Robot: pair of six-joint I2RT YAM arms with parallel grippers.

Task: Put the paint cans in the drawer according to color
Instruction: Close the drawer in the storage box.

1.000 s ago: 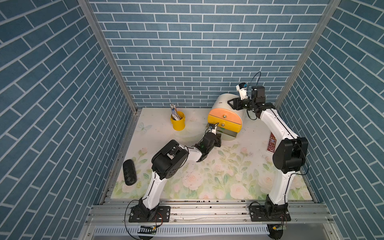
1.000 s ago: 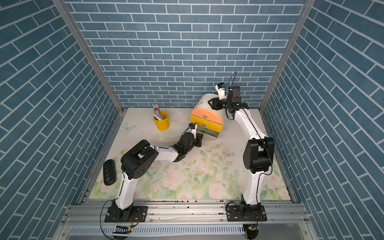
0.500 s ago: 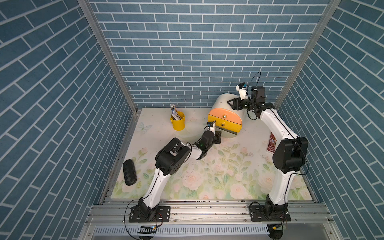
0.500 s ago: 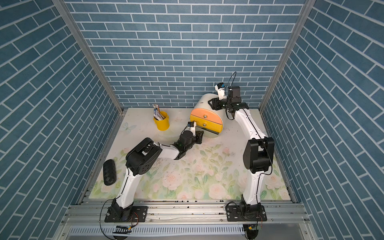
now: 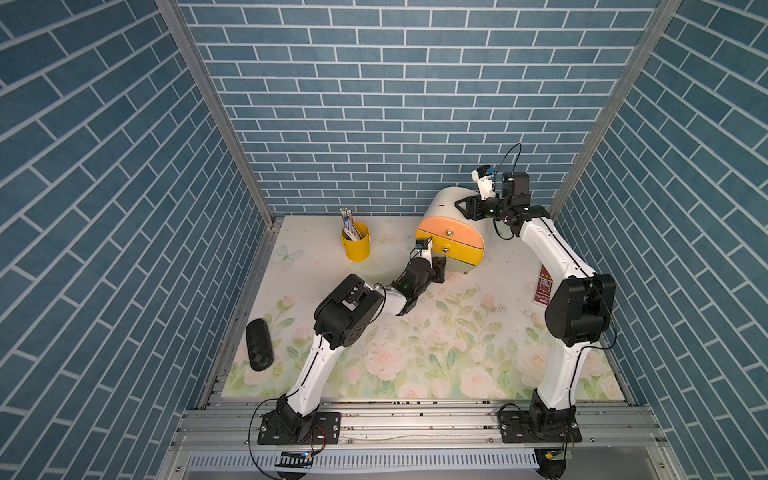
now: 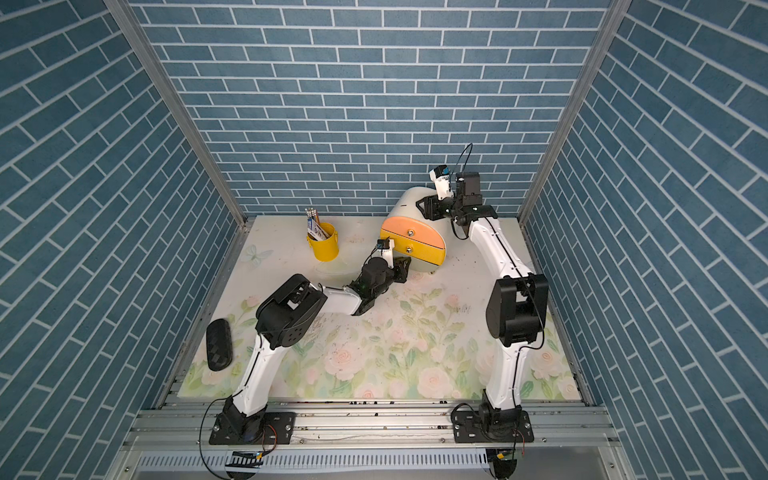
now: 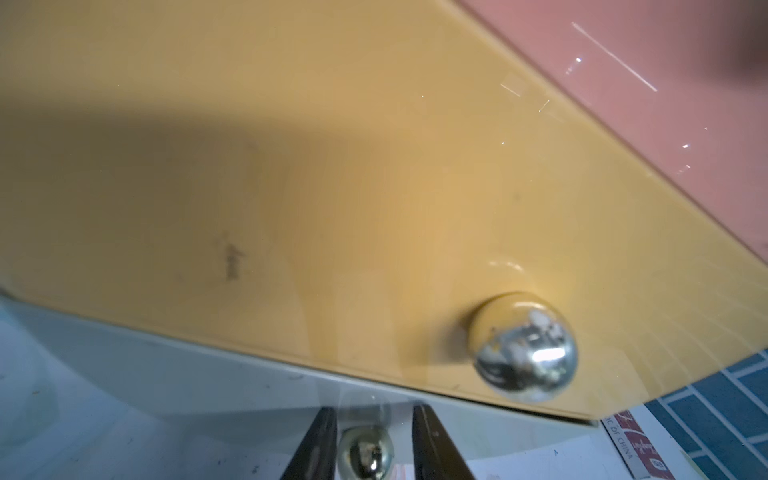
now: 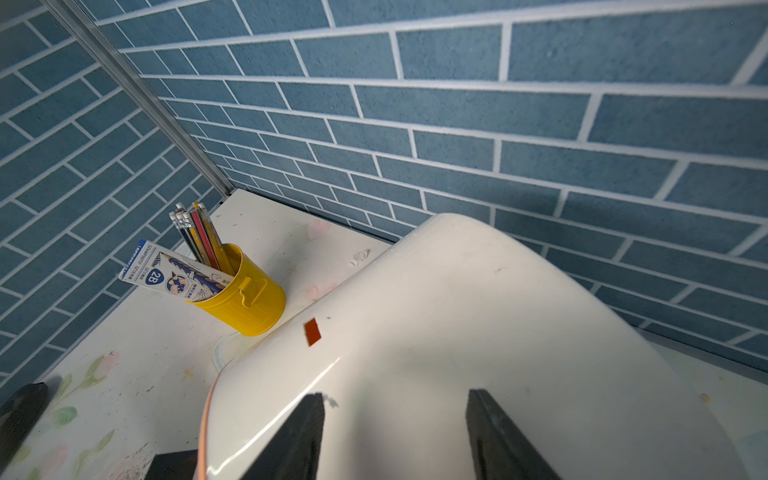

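Note:
The drawer (image 5: 446, 203) (image 6: 409, 208) stands at the back right of the table, a white round-topped chest with peach, yellow-orange and grey fronts. My left gripper (image 5: 439, 262) (image 6: 404, 264) (image 7: 374, 409) is at the grey bottom front (image 7: 166, 374). Its fingers straddle that front's brass knob (image 7: 365, 451), open, with a gap on one side. My right gripper (image 5: 461, 204) (image 6: 423, 203) (image 8: 395, 395) rests open on the chest's white top (image 8: 457, 311), nothing between its fingers. The paint cans are out of view.
A yellow pencil cup (image 5: 355, 245) (image 8: 245, 299) stands left of the chest. A black case (image 5: 258, 345) lies by the table's left edge. A red card (image 5: 543, 286) lies near the right edge, beside the right arm.
The left gripper has moved in towards the chest with the grey front's knob between its fingers, and the fingers have eased slightly apart. The right arm has not moved.

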